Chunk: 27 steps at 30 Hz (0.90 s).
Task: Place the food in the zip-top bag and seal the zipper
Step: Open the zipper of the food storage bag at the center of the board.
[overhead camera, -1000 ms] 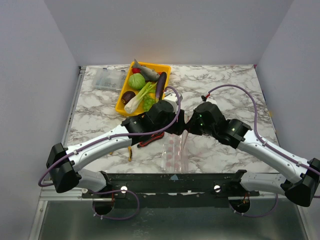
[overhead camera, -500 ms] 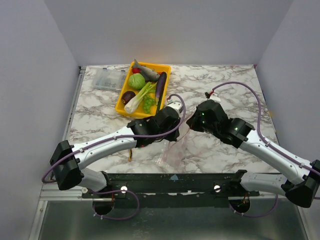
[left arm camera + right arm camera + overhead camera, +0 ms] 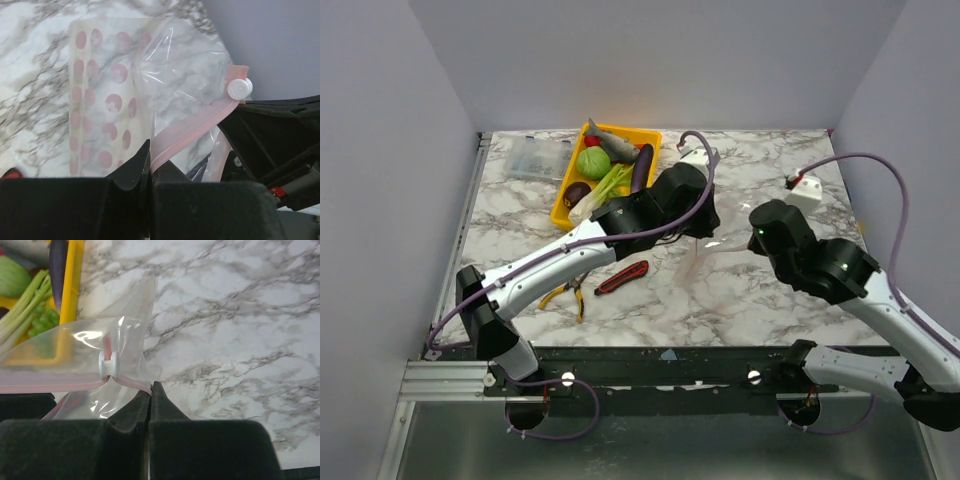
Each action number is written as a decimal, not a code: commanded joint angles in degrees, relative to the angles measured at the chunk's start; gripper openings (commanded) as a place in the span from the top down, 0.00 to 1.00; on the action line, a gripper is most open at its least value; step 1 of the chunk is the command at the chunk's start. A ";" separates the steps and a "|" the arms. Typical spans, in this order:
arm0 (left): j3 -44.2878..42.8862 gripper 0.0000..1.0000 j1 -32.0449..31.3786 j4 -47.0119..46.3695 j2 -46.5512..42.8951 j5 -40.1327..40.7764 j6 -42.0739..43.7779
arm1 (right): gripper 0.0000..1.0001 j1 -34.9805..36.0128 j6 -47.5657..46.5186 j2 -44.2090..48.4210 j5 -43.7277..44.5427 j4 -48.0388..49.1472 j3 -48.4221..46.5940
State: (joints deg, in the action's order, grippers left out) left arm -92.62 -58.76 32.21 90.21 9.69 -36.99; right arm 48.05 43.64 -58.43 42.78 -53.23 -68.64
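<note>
The left tool and right tool each pinch the bag at its zipper. Opening step, I'd say: next they must part the mouth for the food.

No legible text, label, brand, number or sign in any view; zip-top bag printed with pink dots only, no lettering.
</note>
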 commanded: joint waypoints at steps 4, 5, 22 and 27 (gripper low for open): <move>-6.94 1.00 0.60 -9.97 5.00 -17.94 -6.33 | 1.00 -0.06 -6.19 4.29 14.62 -13.62 -8.89; -6.60 1.00 0.67 -10.91 5.13 -18.56 -7.00 | 1.00 -0.07 -6.59 4.06 15.26 -14.30 -9.91; 10.56 1.00 4.70 -21.24 3.74 -19.44 -16.92 | 0.31 -0.06 20.53 -4.20 2.12 -8.95 -1.89; 12.85 1.00 6.34 -23.47 3.46 -21.25 -20.22 | 0.33 -0.07 25.17 -6.81 -3.58 -9.22 -2.35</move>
State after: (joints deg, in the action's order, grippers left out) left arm -80.99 -53.78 13.76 95.50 -8.69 -53.04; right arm 48.03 60.66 -65.04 43.38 -60.60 -69.82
